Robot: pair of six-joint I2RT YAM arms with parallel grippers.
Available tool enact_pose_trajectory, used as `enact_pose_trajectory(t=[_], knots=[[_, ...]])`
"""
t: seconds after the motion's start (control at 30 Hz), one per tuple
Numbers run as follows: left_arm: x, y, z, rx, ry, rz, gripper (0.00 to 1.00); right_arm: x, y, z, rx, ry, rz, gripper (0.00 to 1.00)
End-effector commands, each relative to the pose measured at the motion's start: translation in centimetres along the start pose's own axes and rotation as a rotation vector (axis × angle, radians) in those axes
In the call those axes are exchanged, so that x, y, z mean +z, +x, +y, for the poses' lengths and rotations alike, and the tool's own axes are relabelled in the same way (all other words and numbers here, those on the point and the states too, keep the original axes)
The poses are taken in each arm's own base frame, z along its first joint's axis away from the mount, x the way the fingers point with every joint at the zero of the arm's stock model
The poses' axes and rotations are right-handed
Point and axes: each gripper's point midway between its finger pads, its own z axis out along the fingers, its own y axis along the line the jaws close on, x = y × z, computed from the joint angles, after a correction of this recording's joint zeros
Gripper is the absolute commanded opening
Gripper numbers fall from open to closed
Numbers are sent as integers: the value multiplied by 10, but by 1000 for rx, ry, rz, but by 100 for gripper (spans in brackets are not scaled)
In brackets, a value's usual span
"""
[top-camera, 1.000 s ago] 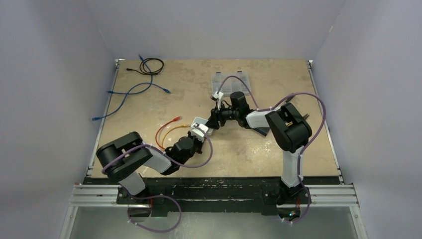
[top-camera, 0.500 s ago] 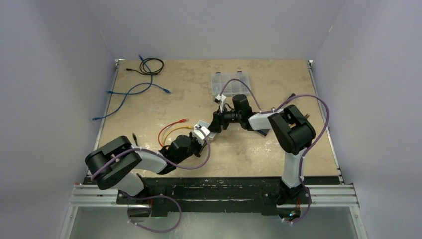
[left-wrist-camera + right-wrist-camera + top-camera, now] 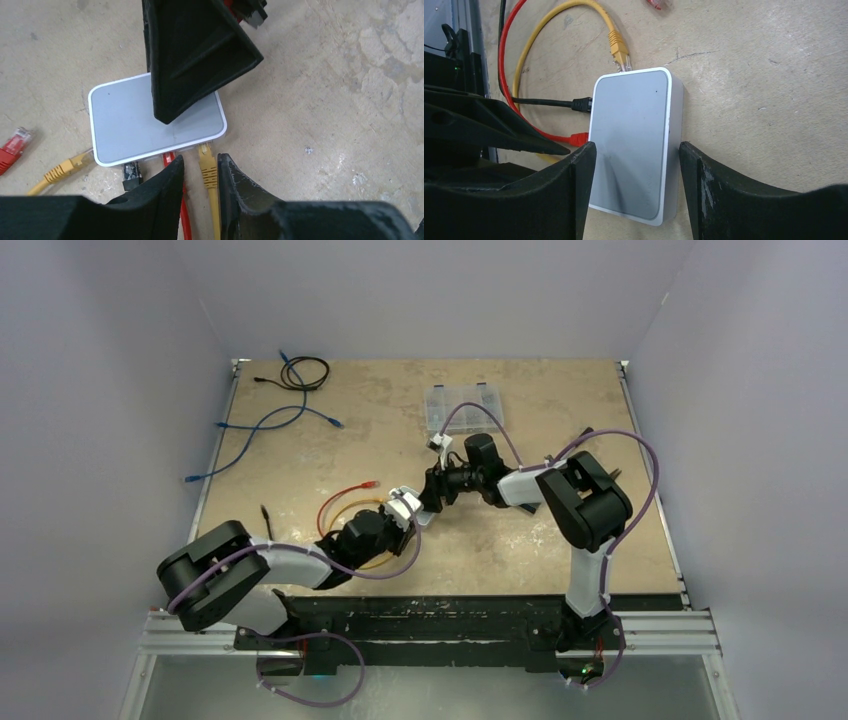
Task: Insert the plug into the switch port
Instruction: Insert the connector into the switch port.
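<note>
The grey-white switch (image 3: 150, 117) lies on the table (image 3: 330, 430), also in the right wrist view (image 3: 631, 145) and the top view (image 3: 408, 503). My right gripper (image 3: 634, 152) is at its far side, one finger over the top; one of its fingers (image 3: 195, 55) covers the far edge. A yellow plug (image 3: 207, 167) sits with its tip at a port on the near side, next to a red plug (image 3: 171, 159) and a black plug (image 3: 131, 172). My left gripper (image 3: 200, 172) is around the yellow plug, its right finger touching and a gap on the left.
A second yellow plug (image 3: 618, 50) points at the switch's short end. A loose red plug (image 3: 15, 145) lies to the left. Red and yellow cables (image 3: 340, 502) loop beside my left arm. Blue cables (image 3: 260, 430), a black cable (image 3: 305, 372) and a clear organiser box (image 3: 462, 408) lie further back.
My left arm's elbow has swung left and lower. The switch and both grippers have shifted slightly nearer. The right arm has moved only a little.
</note>
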Motion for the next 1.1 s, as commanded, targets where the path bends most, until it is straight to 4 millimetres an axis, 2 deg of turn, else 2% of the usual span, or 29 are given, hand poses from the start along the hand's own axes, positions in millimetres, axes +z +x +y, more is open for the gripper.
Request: enact_pose_trajectory(t=[0.0, 0.27, 0.63, 0.77, 1.07], knots=[[-1, -17, 3, 9, -31, -13, 30, -2, -15, 3, -33, 29, -40, 66], [2, -2, -8, 20, -40, 82, 31, 1, -14, -7, -38, 63, -32, 66], [3, 13, 0, -17, -152, 208, 31, 2, -13, -11, -36, 81, -28, 65], [2, 13, 2, -40, -180, 247, 31, 2, -12, -11, -33, 81, -26, 65], [1, 21, -11, -82, -135, 336, 24, 2, -11, -11, -31, 81, -21, 65]])
